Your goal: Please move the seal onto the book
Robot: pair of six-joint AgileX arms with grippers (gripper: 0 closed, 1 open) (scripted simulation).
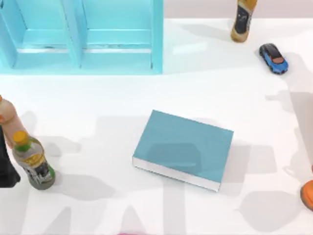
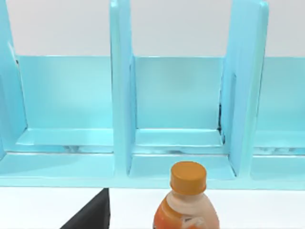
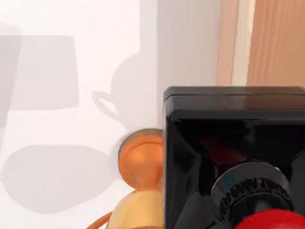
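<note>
Black square block with a glossy red round knob: the seal (image 3: 228,157) sits close up in the right wrist view. We cannot tell the state of the jaws on either AgileX arm, nor whether the seal is held or standing. Just beside it is an orange round-rimmed vessel (image 3: 140,157), near the edge of the white worktop (image 1: 98,98); the top view puts that vessel (image 1: 308,196) at the right edge.

The flat teal-blue book with white page edges (image 1: 183,147) lies mid-worktop with its cover bare.

At the left stand a yellow-capped green bottle (image 1: 33,161) and an orange-capped bottle (image 2: 188,200). Behind is the light-blue shelf unit (image 1: 83,34). At the far right are a small blue toy car (image 1: 274,58) and a brown bottle (image 1: 243,22).
</note>
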